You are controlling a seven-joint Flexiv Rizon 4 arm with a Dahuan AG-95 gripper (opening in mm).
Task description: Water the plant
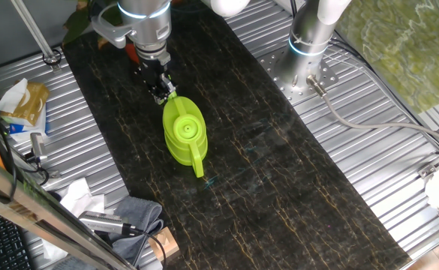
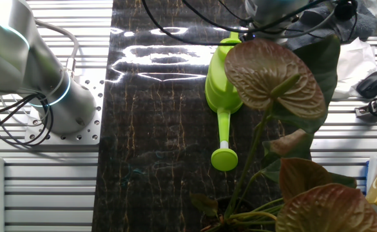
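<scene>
We saw the lime-green plastic watering can (image 1: 184, 133) lying on the dark marbled desk (image 1: 294, 187), its long axis running from the spout at upper left of the one fixed view down to the handle. The hand (image 1: 161, 88) sat above the can; it did not pinch the handle. The houseplant with broad dark green and reddish-brown leaves (image 2: 275, 77) filled the lower right of the other fixed view, beyond the spout's rose, so pouring should mean carrying the can spout-first toward it.
</scene>
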